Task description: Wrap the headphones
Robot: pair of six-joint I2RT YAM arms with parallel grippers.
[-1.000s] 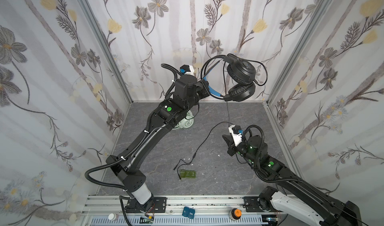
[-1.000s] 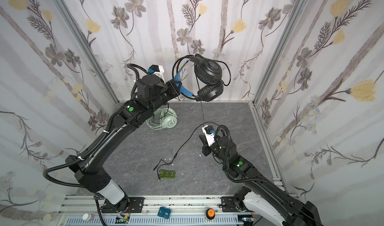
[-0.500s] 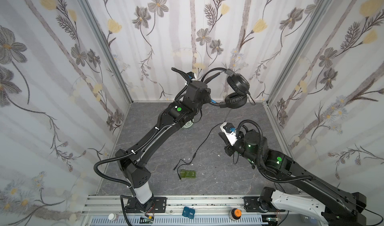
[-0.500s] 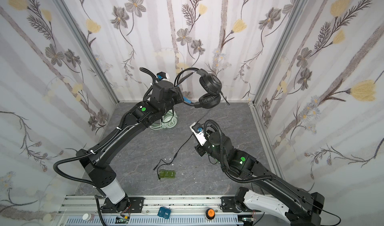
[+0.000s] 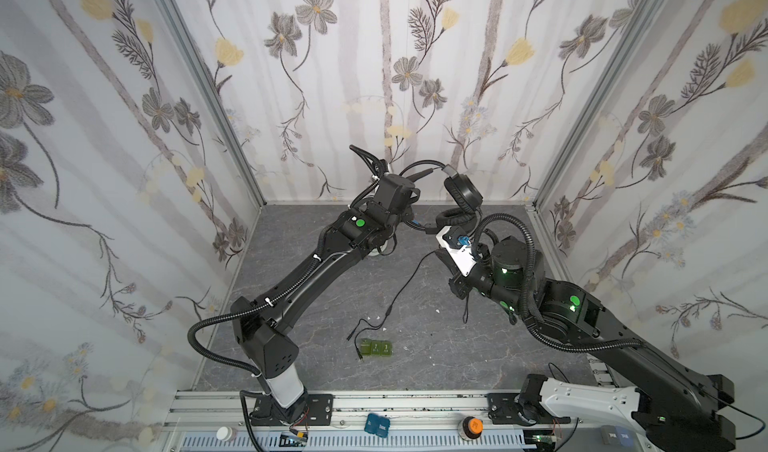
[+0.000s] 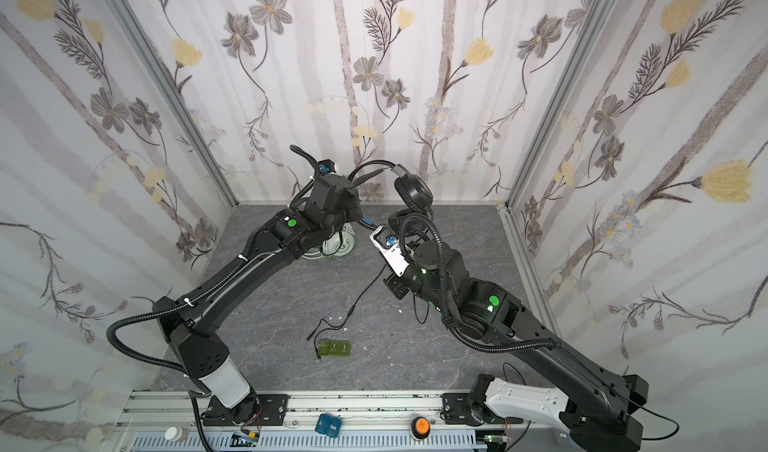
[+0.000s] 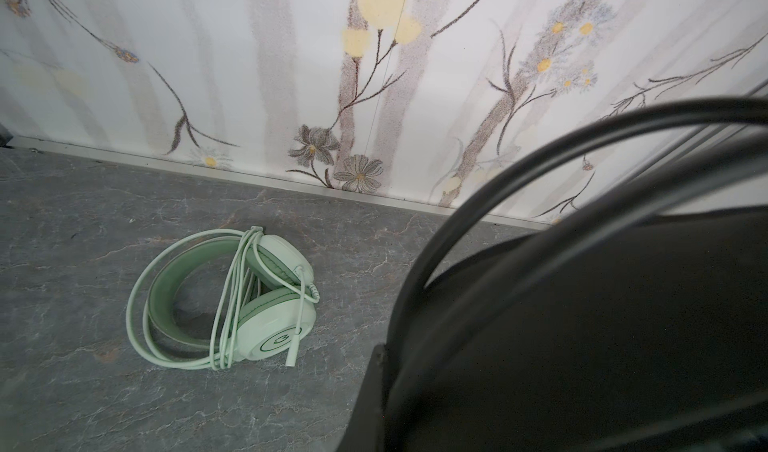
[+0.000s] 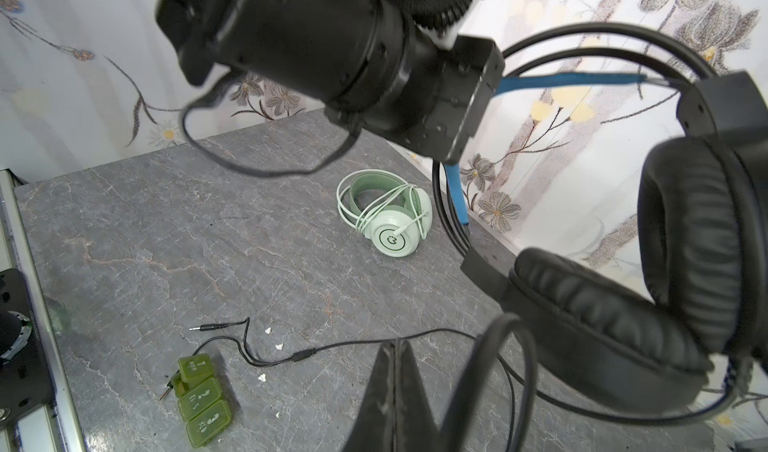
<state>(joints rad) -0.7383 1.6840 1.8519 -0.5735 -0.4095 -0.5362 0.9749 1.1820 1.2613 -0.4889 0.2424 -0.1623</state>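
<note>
Starting left, flat on the grey marbled bench (image 5: pixel 436 346) by the back wall: a mint-green plastic over-ear headset (image 7: pixel 274 329), white cord wound round it. Next along, left fingers (image 8: pixel 473 113) clamped tight on the blue inner band of the black padded over-ear headset (image 5: pixel 459 188), hoisted clear of the bench. Further right, right fingers (image 8: pixel 395 354) pressed together at its thin black cable (image 5: pixel 405 283), trailing down to the bench. Up front, small translucent green blocks (image 5: pixel 376 349).
</note>
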